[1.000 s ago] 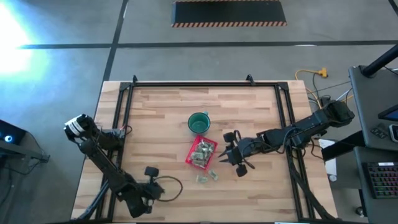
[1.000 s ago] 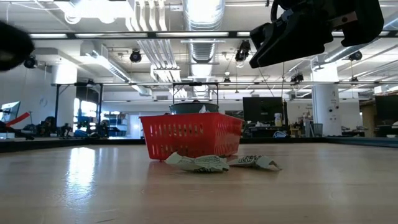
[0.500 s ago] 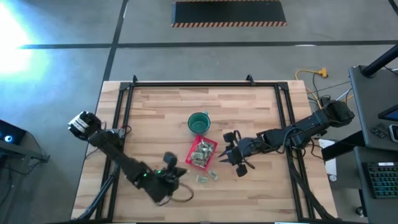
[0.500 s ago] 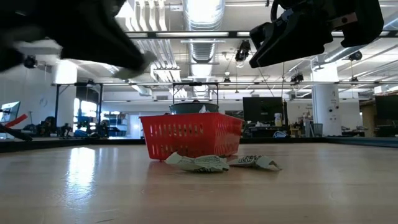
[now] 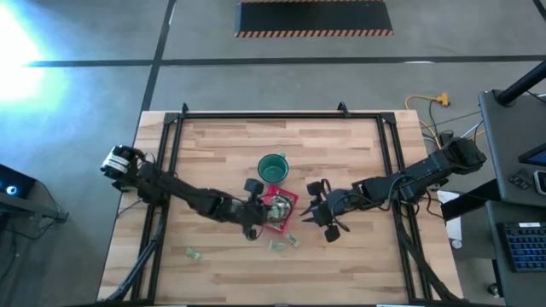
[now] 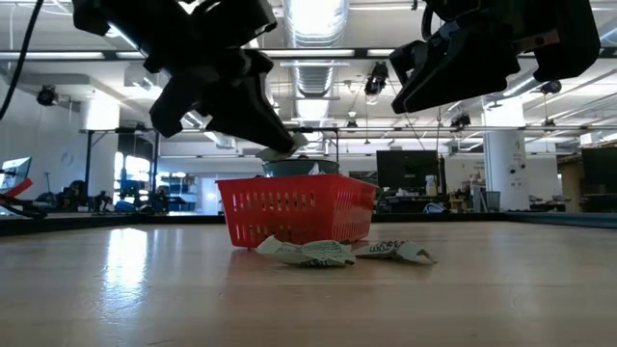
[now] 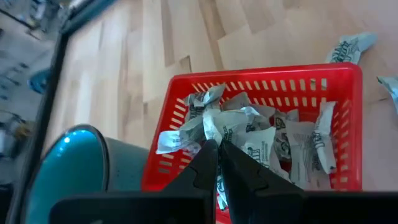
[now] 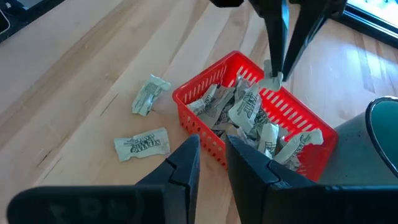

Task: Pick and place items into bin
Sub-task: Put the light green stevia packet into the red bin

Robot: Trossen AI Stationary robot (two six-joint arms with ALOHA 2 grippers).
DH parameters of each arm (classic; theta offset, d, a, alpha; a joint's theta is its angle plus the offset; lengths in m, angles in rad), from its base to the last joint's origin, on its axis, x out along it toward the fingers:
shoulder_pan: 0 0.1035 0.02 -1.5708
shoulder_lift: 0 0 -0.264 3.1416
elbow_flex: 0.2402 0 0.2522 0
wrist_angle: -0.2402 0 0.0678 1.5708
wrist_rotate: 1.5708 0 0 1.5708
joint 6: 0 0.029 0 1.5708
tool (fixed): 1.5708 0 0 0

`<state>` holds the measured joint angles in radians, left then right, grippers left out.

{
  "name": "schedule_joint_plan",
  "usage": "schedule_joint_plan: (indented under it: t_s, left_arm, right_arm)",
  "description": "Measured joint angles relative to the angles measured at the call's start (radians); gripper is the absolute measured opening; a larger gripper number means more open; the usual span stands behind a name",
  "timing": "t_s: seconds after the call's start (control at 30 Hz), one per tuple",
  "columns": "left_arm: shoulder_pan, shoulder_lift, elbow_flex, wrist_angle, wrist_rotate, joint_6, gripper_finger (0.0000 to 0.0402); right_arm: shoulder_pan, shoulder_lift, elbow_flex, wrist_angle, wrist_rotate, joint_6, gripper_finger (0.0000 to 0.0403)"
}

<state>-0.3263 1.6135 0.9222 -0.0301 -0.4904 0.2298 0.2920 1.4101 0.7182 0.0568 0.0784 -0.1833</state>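
The red bin (image 5: pixel 293 199) stands in the middle of the table, with many pale green-and-white wrapped pieces heaped inside (image 7: pixel 267 140). My left gripper (image 8: pixel 274 72) hangs over the bin's left part, shut on one such piece. My right gripper (image 8: pixel 211 149) is open and empty. It hovers just right of the bin (image 8: pixel 208 127) and points at it. Two loose pieces (image 8: pixel 142 144) (image 8: pixel 149 93) lie flat on the table on the bin's near side. Another piece (image 5: pixel 194 253) lies near the table's near left. My left gripper pinches one small wrapped piece (image 8: pixel 272 80) between its two fingertips (image 8: pixel 279 62), only at their free ends. The fingers come from above and point down. The piece is lifted clear and hangs just above the heap in the bin (image 6: pixel 299 207).
A round dark-green cup (image 5: pixel 272 168) stands right behind the bin on its far side. A dark metal frame (image 5: pixel 256 115) runs along the table's far and side edges. Bare wood lies left of the bin and along the near edge.
My left arm has swung fast from the table's near left corner, rightward and toward the far side, and its gripper now hangs over the bin. A loose piece now shows where the arm was. The right arm, the bin and the two pieces beside the bin have stayed put.
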Motion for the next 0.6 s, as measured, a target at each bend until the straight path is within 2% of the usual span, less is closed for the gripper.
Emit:
schedule_joint_plan:
  t_s: [0.33, 0.6]
  left_arm:
    - [0.006, 0.001, -0.001, 0.0, 0.01, -0.014, 0.0005]
    - [0.005, 0.002, -0.002, 0.0, 0.009, -0.011, 0.0085]
  right_arm:
    - [0.0, 0.0, -0.003, 0.0, 0.0, 0.0, 0.0071]
    - [0.0, 0.0, -0.003, 0.001, 0.0, 0.003, 0.0064]
